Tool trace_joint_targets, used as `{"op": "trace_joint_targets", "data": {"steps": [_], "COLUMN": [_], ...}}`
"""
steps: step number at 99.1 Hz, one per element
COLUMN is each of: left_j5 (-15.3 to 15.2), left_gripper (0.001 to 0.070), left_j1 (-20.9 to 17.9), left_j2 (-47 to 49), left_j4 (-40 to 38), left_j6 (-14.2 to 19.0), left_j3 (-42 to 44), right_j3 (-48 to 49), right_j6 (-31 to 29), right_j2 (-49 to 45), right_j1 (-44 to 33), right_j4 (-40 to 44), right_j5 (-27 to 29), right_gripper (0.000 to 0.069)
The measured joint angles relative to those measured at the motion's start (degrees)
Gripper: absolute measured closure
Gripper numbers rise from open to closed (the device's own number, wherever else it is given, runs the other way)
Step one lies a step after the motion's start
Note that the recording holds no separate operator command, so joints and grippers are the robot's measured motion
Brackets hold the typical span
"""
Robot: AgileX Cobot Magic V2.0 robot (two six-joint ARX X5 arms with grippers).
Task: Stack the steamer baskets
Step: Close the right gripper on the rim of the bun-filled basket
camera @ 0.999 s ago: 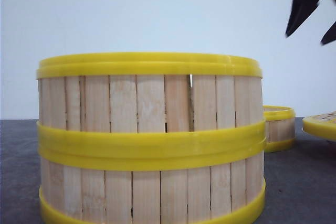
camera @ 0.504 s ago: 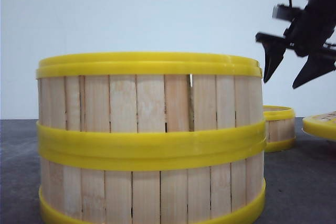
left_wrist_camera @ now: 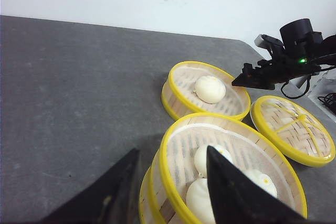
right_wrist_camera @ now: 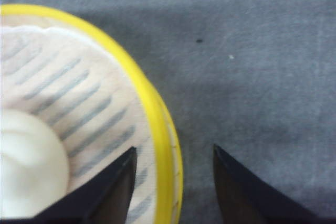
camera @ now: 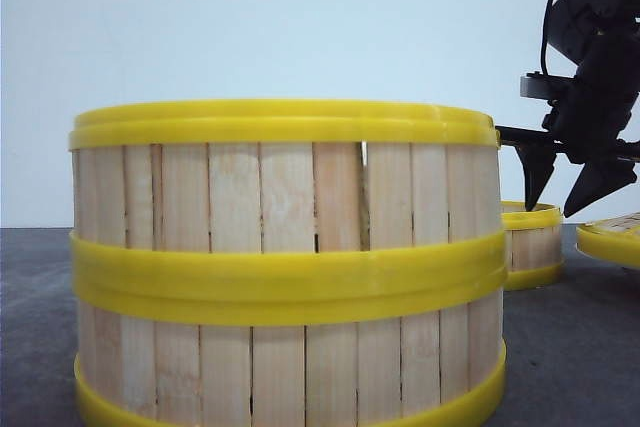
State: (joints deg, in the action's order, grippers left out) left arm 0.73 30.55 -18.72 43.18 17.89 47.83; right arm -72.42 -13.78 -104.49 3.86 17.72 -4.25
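Two steamer baskets stand stacked close to the camera, the upper one (camera: 285,192) on the lower one (camera: 290,367). The stack (left_wrist_camera: 231,153) holds white buns. My left gripper (left_wrist_camera: 170,156) is open, one finger outside the top rim and one above the inside. A third steamer basket (camera: 530,242) sits alone behind to the right, with one bun (left_wrist_camera: 210,88) in it. My right gripper (camera: 553,209) hangs open just above it. In the right wrist view, that basket's yellow rim (right_wrist_camera: 163,129) lies between the fingers of the right gripper (right_wrist_camera: 173,153).
A flat yellow-rimmed lid (left_wrist_camera: 294,129) lies on the dark grey table (left_wrist_camera: 79,87) right of the single basket, and shows at the right edge as the lid (camera: 612,237). A white wall stands behind.
My right gripper has come down from the upper right corner to just above the single basket's rim. The stacked baskets have not moved.
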Motion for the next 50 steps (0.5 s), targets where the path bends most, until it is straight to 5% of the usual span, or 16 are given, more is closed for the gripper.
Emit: {"op": "trace_joint_targets", "data": {"steps": [50], "left_j5": [-0.39], "left_gripper": [0.0481], "left_j1": [0.00], "left_j2": [0.00], "left_j4": [-0.11], "left_j6": [0.00], "left_j3": [0.00], "right_j3": [-0.09], "right_j6": [-1.09], "right_j2": [-1.77], "right_j1": [-0.07], "right_j4": [-0.72], "right_j5": [-0.28], "right_gripper": [0.0631]}}
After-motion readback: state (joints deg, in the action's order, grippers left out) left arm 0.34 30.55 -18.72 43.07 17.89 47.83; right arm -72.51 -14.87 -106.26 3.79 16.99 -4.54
